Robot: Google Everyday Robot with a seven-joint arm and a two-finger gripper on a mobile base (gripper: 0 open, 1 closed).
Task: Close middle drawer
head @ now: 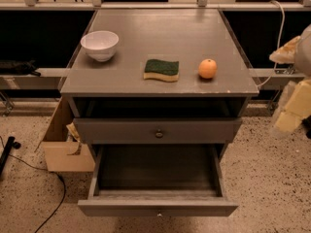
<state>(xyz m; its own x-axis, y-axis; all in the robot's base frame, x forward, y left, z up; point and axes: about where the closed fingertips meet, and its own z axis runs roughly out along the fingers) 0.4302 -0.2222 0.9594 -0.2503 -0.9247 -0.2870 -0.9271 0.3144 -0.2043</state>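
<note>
The gripper [291, 111] is only a pale blur at the right edge, which cuts it off. The back of the middle drawer [158, 208] is hidden under the upper drawer [121, 130], and its knob is too small to make out. The cabinet [160, 81] half hides a cardboard box [65, 155].
</note>
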